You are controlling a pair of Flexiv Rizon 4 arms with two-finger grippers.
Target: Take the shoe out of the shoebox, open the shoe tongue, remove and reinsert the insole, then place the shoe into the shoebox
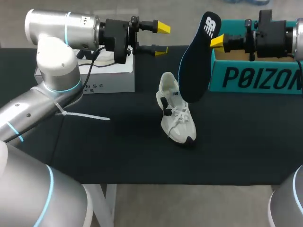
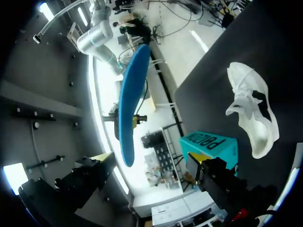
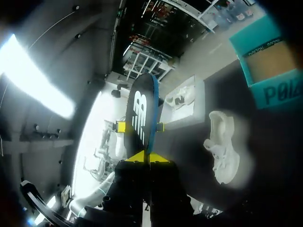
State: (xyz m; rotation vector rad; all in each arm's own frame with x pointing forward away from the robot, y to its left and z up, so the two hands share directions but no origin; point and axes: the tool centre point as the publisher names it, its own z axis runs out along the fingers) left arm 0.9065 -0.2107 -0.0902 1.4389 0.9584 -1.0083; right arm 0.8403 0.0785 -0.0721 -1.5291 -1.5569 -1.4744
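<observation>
Hanging over the shoe (image 1: 176, 116), the dark blue insole (image 1: 196, 61) is pinched near its printed upper end between the right fingers (image 1: 218, 42), and its wider lower end is well above the shoe's opening. The white shoe sits on the black bench (image 1: 118, 151), outside the teal shoebox (image 1: 255, 78), which stands behind it to the right. The left fingers (image 1: 163, 27) are spread with nothing between them, raised behind and left of the shoe, just beside a white box (image 1: 109, 80).
</observation>
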